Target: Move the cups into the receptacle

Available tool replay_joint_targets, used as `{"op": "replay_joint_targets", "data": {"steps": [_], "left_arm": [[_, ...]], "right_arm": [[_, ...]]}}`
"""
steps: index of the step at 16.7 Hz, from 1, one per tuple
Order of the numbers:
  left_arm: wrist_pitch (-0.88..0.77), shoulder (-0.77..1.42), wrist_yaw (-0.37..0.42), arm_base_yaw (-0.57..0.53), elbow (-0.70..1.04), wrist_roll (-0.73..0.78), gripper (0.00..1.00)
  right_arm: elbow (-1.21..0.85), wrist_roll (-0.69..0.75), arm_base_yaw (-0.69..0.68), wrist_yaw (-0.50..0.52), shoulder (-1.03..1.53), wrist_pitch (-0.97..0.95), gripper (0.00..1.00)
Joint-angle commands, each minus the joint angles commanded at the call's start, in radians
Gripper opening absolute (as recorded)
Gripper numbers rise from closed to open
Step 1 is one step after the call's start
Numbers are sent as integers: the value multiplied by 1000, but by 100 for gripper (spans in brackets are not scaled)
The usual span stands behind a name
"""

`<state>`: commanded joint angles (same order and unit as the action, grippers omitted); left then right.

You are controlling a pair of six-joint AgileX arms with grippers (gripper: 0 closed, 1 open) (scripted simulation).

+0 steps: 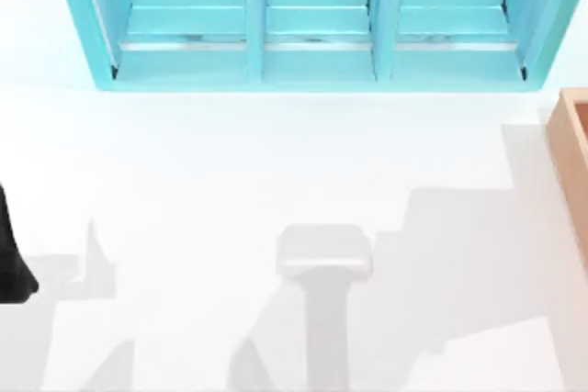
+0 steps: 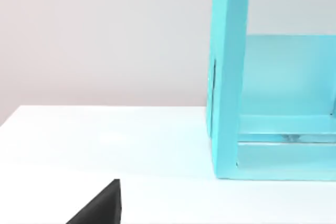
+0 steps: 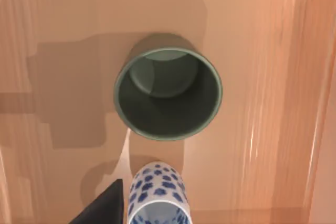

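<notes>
I see the plain dark olive-grey cylindrical cup (image 3: 168, 94) standing upright, mouth open, on the floor of the thick-walled light orange-tan wooden box (image 3: 262, 77). The narrower white cup with dense blue pattern (image 3: 156, 192) is just beside it. The box (image 1: 571, 149) sits at the table's right edge.

Turquoise shelf unit (image 1: 312, 20) w/ three bays stands on white table (image 1: 230, 181), far edge.
</notes>
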<state>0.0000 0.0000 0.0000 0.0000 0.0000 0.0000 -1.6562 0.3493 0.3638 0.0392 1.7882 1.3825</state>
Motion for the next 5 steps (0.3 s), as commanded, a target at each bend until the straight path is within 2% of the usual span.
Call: {"op": "replay_joint_targets", "data": {"steps": [5], "left_arm": [[0, 0, 0, 0, 0, 0, 100]], "right_arm": [[-127, 0, 1, 0, 1, 129, 100]]}}
